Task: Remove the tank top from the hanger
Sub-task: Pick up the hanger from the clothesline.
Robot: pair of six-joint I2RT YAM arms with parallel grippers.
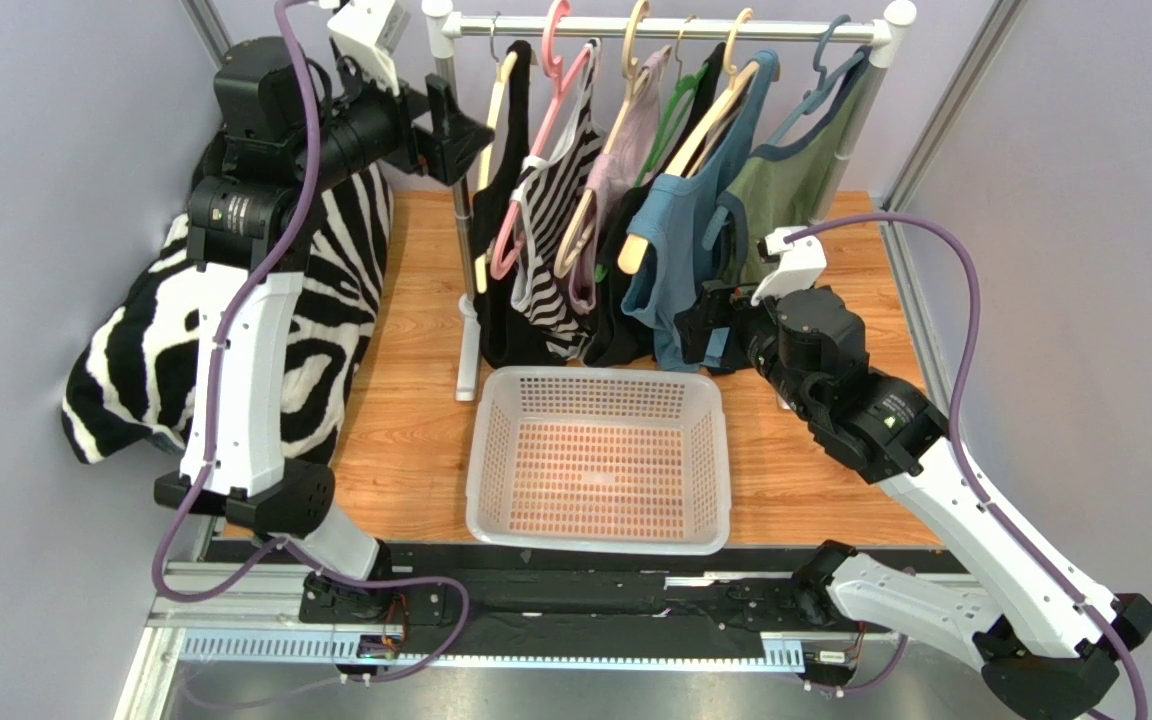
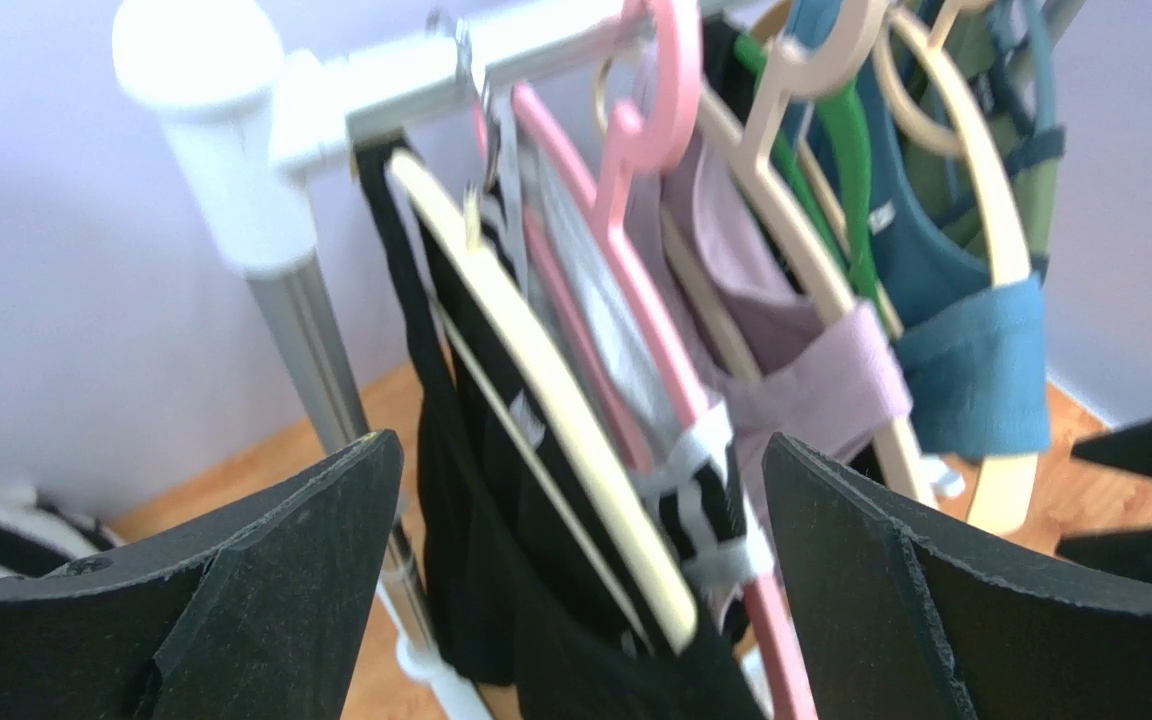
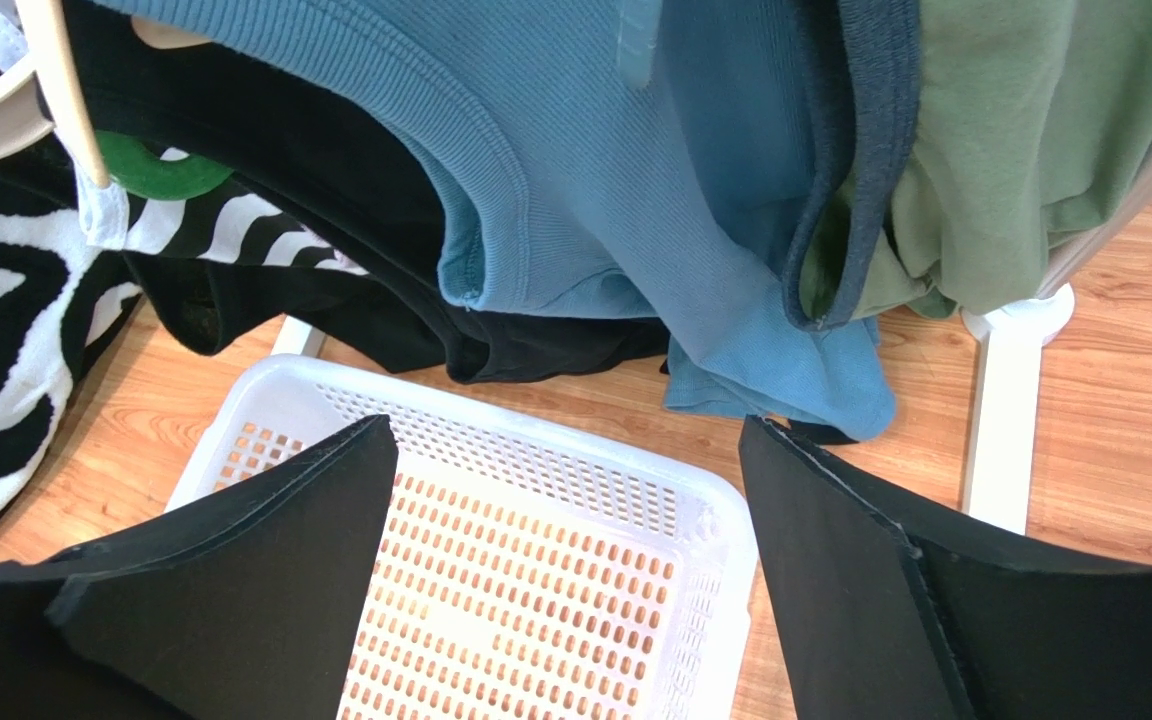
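Approach step, nothing grabbed yet. Right gripper [image 3: 567, 435] has jaws apart and empty, sitting just under the hem of the blue tank top [image 3: 612, 165]. That top hangs on a wooden hanger [image 1: 710, 120] on the rack rail [image 1: 657, 26], between a black top and the green tank top [image 1: 800, 180]. Left gripper [image 2: 579, 450] is also wide apart and empty, up by the rack's left end, facing the black and striped tops. The black top at the rack's left end looks like the target, not certain. Next move: pinch hem or strap and slide it off the hanger arms without dragging the neighbours. White basket [image 1: 593, 536] below the rack holds nothing.
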